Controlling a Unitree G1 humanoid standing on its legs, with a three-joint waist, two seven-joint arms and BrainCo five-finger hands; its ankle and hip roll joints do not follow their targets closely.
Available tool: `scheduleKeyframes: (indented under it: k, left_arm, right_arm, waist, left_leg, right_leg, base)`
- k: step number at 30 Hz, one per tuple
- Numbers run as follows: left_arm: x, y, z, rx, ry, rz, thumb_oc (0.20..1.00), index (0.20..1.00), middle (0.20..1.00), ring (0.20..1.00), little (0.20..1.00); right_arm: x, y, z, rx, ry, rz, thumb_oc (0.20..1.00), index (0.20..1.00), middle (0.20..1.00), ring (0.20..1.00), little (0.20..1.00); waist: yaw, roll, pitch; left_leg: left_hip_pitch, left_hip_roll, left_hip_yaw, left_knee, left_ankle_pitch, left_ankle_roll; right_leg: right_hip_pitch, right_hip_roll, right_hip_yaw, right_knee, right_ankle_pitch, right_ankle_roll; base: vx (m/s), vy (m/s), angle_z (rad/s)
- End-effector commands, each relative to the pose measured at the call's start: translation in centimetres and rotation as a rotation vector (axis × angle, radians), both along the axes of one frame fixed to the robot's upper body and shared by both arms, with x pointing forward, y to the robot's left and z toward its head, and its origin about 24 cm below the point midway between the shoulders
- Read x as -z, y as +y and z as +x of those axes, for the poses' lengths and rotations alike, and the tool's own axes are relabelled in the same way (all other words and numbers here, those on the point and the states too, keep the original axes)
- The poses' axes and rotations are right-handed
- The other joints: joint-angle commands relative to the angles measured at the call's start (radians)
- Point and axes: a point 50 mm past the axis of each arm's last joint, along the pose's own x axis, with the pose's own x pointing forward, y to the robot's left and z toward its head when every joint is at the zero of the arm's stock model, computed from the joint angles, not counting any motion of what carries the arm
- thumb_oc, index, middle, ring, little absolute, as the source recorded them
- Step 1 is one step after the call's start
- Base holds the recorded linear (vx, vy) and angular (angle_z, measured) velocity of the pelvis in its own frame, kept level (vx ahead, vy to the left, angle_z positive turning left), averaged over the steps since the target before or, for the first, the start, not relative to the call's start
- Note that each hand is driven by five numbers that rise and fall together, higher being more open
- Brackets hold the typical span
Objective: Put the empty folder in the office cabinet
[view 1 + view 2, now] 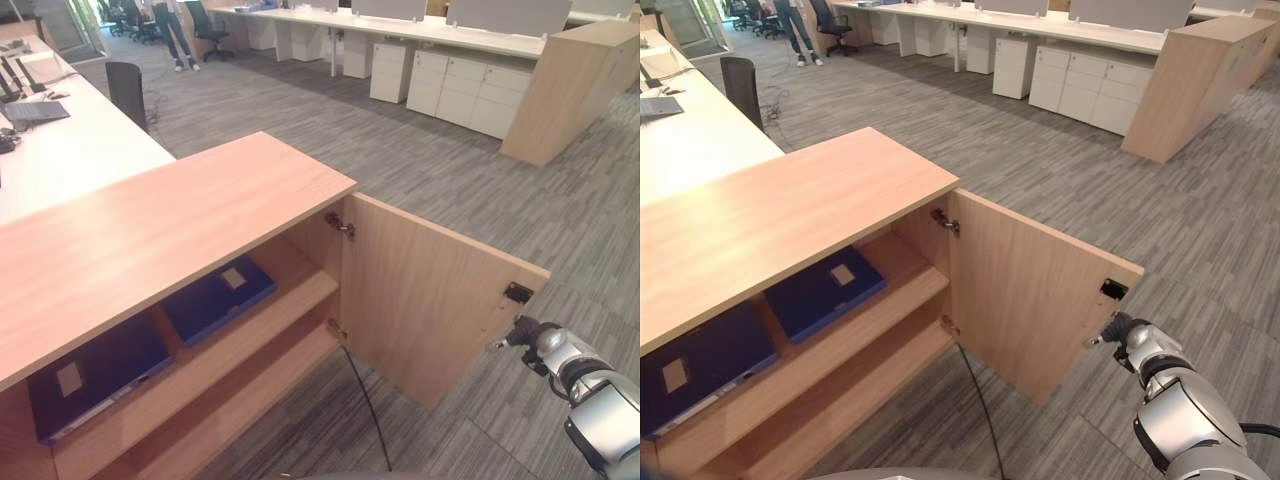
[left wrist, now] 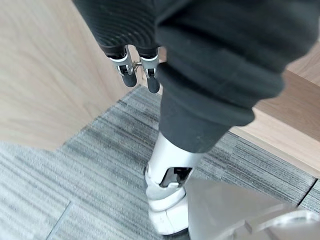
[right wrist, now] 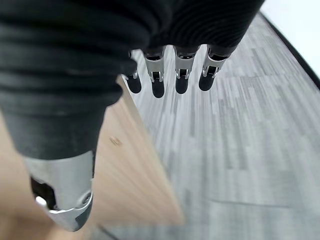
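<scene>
Two dark blue folders [image 1: 218,298] [image 1: 95,375] lie flat side by side on the upper shelf of the wooden office cabinet [image 1: 150,230]. The cabinet door [image 1: 430,300] stands swung wide open. My right hand [image 1: 525,333] is at the door's free outer edge, low on the right. Its fingers [image 3: 157,85] are straight, with the door's edge running beside them and nothing held. My left hand [image 2: 151,80] hangs low beside a wooden panel above the carpet, with relaxed fingers and nothing in it.
A bare lower shelf [image 1: 250,395] sits under the folders. A white desk with a laptop [image 1: 35,110] adjoins the cabinet on the left. White drawer units [image 1: 470,90], a tall wooden cabinet [image 1: 570,90] and a standing person [image 1: 172,30] are far back across grey carpet.
</scene>
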Motion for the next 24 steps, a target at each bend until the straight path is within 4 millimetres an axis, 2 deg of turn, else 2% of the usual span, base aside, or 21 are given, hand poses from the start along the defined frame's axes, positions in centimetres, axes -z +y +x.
scheduleKeyframes:
  k: [1,2,3,4,5,6,7,9,10,11,12,14,17,20,21,22,24]
  left_arm:
    - [-1.3,2.7,2.0,0.096,-0.022,0.056,1.000,1.000,1.000,1.000,1.000]
    - [-1.3,2.7,2.1,0.097,-0.032,0.052,1.000,1.000,1.000,1.000,1.000]
    - [-1.3,2.7,2.2,0.096,-0.042,0.052,1.000,1.000,1.000,1.000,1.000]
    - [-1.3,2.6,2.1,0.101,-0.045,0.050,1.000,1.000,1.000,1.000,1.000]
    - [-1.3,2.6,2.1,0.101,-0.045,0.050,1.000,1.000,1.000,1.000,1.000]
    - [-1.3,2.5,2.0,0.102,-0.047,0.048,1.000,1.000,1.000,1.000,1.000]
    - [-1.1,2.1,1.8,0.109,-0.045,0.042,1.000,1.000,1.000,1.000,1.000]
    - [-0.9,1.7,1.5,0.118,-0.041,0.040,1.000,1.000,1.000,1.000,1.000]
    - [-0.7,1.3,1.3,0.124,-0.039,0.044,1.000,1.000,1.000,1.000,1.000]
    - [-0.7,1.3,1.3,0.124,-0.039,0.044,1.000,1.000,1.000,1.000,1.000]
    - [-0.6,1.1,1.3,0.127,-0.040,0.047,1.000,1.000,1.000,1.000,1.000]
    - [-0.6,1.1,1.3,0.127,-0.040,0.047,1.000,1.000,1.000,1.000,1.000]
    - [-0.6,1.0,1.5,0.126,-0.042,0.059,1.000,1.000,1.000,1.000,1.000]
    - [-0.4,0.8,0.9,0.114,-0.027,0.064,1.000,1.000,1.000,1.000,1.000]
    - [-0.4,0.8,0.9,0.114,-0.027,0.065,1.000,1.000,1.000,1.000,1.000]
    - [-0.3,0.6,0.6,0.110,-0.019,0.063,1.000,1.000,1.000,1.000,1.000]
    - [-0.3,0.6,0.5,0.109,-0.015,0.068,1.000,1.000,1.000,1.000,1.000]
  right_arm:
    - [-0.3,12.7,3.9,-0.395,-0.063,0.427,1.000,1.000,1.000,1.000,1.000]
    - [-0.4,14.4,3.6,-0.416,-0.072,0.544,1.000,1.000,1.000,1.000,1.000]
    - [-1.0,17.1,3.2,-0.468,-0.076,0.709,1.000,1.000,1.000,1.000,1.000]
    - [-1.4,18.5,2.8,-0.486,-0.087,0.806,1.000,1.000,1.000,1.000,1.000]
    - [-1.5,18.5,2.8,-0.485,-0.086,0.806,1.000,1.000,1.000,1.000,1.000]
    - [-2.1,20.0,2.6,-0.517,-0.096,0.896,1.000,1.000,1.000,1.000,1.000]
    - [-3.8,22.2,2.5,-0.586,-0.124,1.012,1.000,1.000,1.000,1.000,1.000]
    - [-5.9,24.9,2.2,-0.663,-0.178,1.153,1.000,1.000,1.000,1.000,1.000]
    - [-8.1,26.9,1.9,-0.715,-0.243,1.287,1.000,1.000,1.000,1.000,1.000]
    - [-8.1,26.9,1.9,-0.715,-0.243,1.287,1.000,1.000,1.000,1.000,1.000]
    - [-9.8,28.0,1.8,-0.737,-0.302,1.377,1.000,1.000,1.000,1.000,1.000]
    - [-9.8,28.0,1.8,-0.736,-0.302,1.377,1.000,1.000,1.000,1.000,1.000]
    - [-11.9,29.4,1.1,-0.680,-0.368,1.637,1.000,1.000,1.000,1.000,1.000]
    - [-11.9,31.2,-0.4,-0.561,-0.298,1.901,1.000,1.000,1.000,1.000,1.000]
    - [-11.9,31.2,-0.4,-0.561,-0.297,1.901,1.000,1.000,1.000,1.000,1.000]
    - [-12.1,32.2,-1.3,-0.564,-0.245,1.977,1.000,1.000,1.000,1.000,1.000]
    - [-12.4,32.4,-1.6,-0.574,-0.243,1.995,1.000,1.000,1.000,1.000,1.000]
  waist:
    - [0.037,-0.039,-0.002]
    - [0.036,-0.038,-0.001]
    - [0.037,-0.037,0.001]
    - [0.038,-0.036,0.002]
    - [0.038,-0.036,0.001]
    - [0.039,-0.037,0.002]
    - [0.042,-0.038,0.001]
    - [0.048,-0.040,0.000]
    - [0.053,-0.043,-0.003]
    - [0.053,-0.043,-0.003]
    - [0.056,-0.044,-0.009]
    - [0.057,-0.044,-0.009]
    - [0.054,-0.047,-0.017]
    - [0.053,-0.050,-0.020]
    - [0.053,-0.050,-0.021]
    - [0.054,-0.051,-0.021]
    - [0.054,-0.052,-0.022]
  left_leg:
    - [-0.064,0.009,0.003,-0.046,0.168,-0.024]
    - [-0.064,0.010,0.003,-0.046,0.168,-0.024]
    - [-0.062,0.011,0.005,-0.046,0.167,-0.024]
    - [-0.062,0.012,0.006,-0.045,0.167,-0.025]
    - [-0.062,0.012,0.006,-0.045,0.167,-0.025]
    - [-0.063,0.014,0.007,-0.043,0.167,-0.026]
    - [-0.063,0.016,0.006,-0.042,0.168,-0.027]
    - [-0.064,0.021,0.008,-0.041,0.171,-0.029]
    - [-0.066,0.029,0.010,-0.037,0.175,-0.031]
    - [-0.066,0.029,0.010,-0.036,0.175,-0.031]
    - [-0.065,0.033,0.013,-0.037,0.174,-0.031]
    - [-0.065,0.033,0.013,-0.037,0.174,-0.031]
    - [-0.060,0.042,0.021,-0.034,0.167,-0.031]
    - [-0.061,0.044,0.027,-0.029,0.159,-0.031]
    - [-0.061,0.044,0.027,-0.029,0.159,-0.031]
    - [-0.061,0.045,0.027,-0.028,0.158,-0.031]
    - [-0.061,0.046,0.027,-0.027,0.157,-0.032]
  right_leg:
    - [0.046,0.012,0.012,0.013,-0.159,-0.005]
    - [0.046,0.012,0.013,0.014,-0.159,-0.005]
    - [0.045,0.011,0.012,0.015,-0.158,-0.005]
    - [0.045,0.011,0.011,0.015,-0.158,-0.005]
    - [0.045,0.011,0.011,0.015,-0.158,-0.005]
    - [0.044,0.011,0.011,0.015,-0.158,-0.005]
    - [0.044,0.011,0.012,0.015,-0.158,-0.005]
    - [0.043,0.013,0.013,0.016,-0.159,-0.006]
    - [0.041,0.014,0.015,0.016,-0.158,-0.006]
    - [0.040,0.014,0.015,0.016,-0.158,-0.006]
    - [0.039,0.016,0.016,0.016,-0.159,-0.006]
    - [0.039,0.016,0.016,0.016,-0.159,-0.006]
    - [0.038,0.019,0.021,0.018,-0.159,-0.007]
    - [0.035,0.020,0.023,0.021,-0.161,-0.009]
    - [0.035,0.019,0.023,0.021,-0.161,-0.009]
    - [0.035,0.020,0.024,0.021,-0.163,-0.009]
    - [0.035,0.021,0.025,0.021,-0.164,-0.010]
  base:
    - [0.00,0.000,0.00]
    - [0.00,0.013,-0.08]
    - [0.00,0.010,-0.09]
    - [0.00,0.006,-0.09]
    - [0.00,0.000,-0.05]
    - [0.00,-0.003,-0.07]
    - [0.00,-0.007,-0.13]
    - [0.01,-0.015,-0.12]
    - [0.01,-0.016,-0.05]
    - [0.02,-0.019,-0.04]
    - [0.00,0.000,0.00]
    - [0.00,0.000,0.00]
    - [0.03,-0.009,0.09]
    - [0.01,-0.009,0.05]
    - [0.01,-0.005,0.05]
    - [0.02,-0.005,0.04]
    - [0.00,0.000,0.00]
